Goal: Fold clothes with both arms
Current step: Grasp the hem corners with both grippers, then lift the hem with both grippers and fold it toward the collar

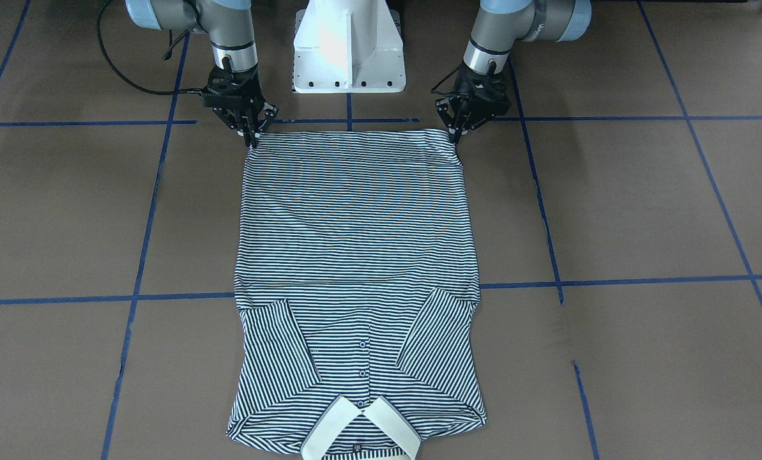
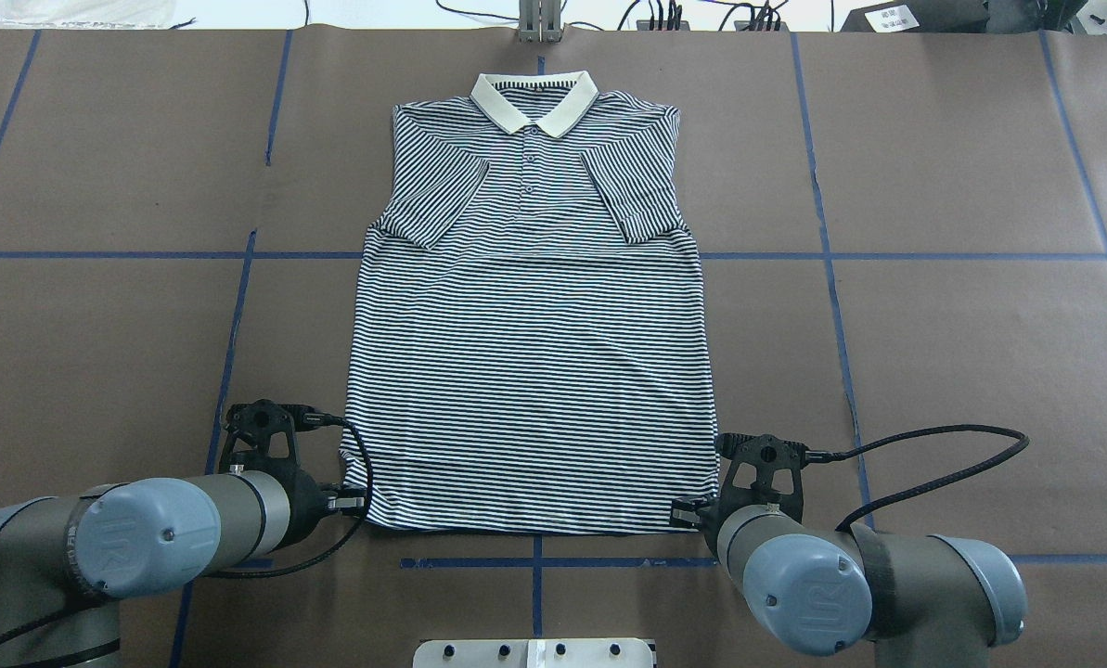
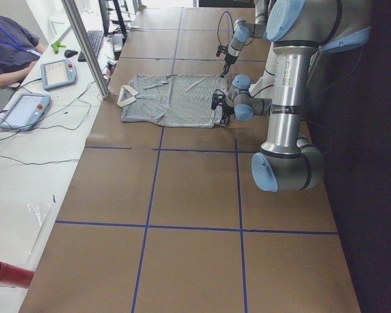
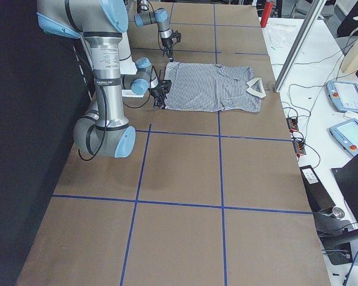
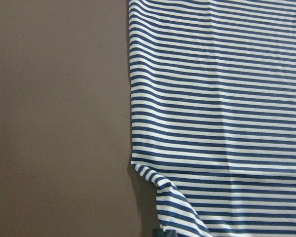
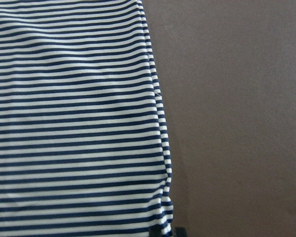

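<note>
The striped polo shirt point(image 1: 355, 243) point(image 2: 530, 371) lies flat and face up on the brown table, both sleeves folded in over the chest. Its cream collar point(image 1: 361, 428) point(image 2: 534, 97) points away from the robot. My left gripper point(image 1: 455, 135) point(image 2: 353, 501) is shut on the hem corner on my left; the left wrist view shows that corner of the shirt point(image 5: 222, 98) bunched up towards the fingers. My right gripper point(image 1: 253, 139) point(image 2: 688, 512) is closing on the opposite hem corner, where the shirt point(image 6: 74, 123) edge runs down to the fingertip. Both arms sit low beside the hem.
The white pedestal base point(image 1: 349, 51) stands just behind the hem, between the arms. Blue tape lines point(image 1: 642, 281) grid the brown table. A metal pole point(image 3: 88, 49), handheld control screens point(image 3: 58, 73) and a seated person point(image 3: 6, 45) are beyond the collar end.
</note>
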Robot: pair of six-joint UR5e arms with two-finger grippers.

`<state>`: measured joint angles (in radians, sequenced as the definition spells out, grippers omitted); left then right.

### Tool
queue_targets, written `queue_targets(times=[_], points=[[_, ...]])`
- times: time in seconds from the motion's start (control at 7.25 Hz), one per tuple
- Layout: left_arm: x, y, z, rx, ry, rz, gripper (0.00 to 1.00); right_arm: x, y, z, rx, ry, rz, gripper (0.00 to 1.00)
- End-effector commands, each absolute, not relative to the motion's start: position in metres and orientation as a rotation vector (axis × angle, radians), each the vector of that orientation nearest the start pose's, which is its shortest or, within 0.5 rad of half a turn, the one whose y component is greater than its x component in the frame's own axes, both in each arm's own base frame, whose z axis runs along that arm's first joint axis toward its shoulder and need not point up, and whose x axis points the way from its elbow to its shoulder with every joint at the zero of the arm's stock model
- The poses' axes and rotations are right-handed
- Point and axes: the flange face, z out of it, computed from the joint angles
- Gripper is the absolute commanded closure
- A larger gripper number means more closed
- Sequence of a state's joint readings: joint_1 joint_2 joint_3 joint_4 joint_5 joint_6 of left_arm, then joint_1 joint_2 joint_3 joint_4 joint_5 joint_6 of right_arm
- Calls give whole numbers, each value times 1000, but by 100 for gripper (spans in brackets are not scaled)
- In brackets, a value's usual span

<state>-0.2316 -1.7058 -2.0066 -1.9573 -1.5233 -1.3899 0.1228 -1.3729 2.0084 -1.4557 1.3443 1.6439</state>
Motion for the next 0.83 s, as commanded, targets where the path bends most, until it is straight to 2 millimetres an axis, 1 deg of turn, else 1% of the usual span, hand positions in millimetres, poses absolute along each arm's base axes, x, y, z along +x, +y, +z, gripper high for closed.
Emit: queue_targets(times=[0.0,0.14,0.28,0.41,0.55,0.69], points=[[480,-255,348,239,928,-69,100,-515,-221,342,233,-759,280,100],[478,-255,343,240,939,-68,100,-507,-222,330,232,-779,282,100],[457,-253,320,242,945,-50,100,-479,-218,303,228,-758,279,100],[428,-242,281,228,949,-24,100,-437,-211,268,218,-744,275,100],[392,-230,243,199,952,-7,100,-397,-200,239,158,-763,270,100],[346,-210,201,133,970,32,100,-356,-192,215,134,-782,262,100]])
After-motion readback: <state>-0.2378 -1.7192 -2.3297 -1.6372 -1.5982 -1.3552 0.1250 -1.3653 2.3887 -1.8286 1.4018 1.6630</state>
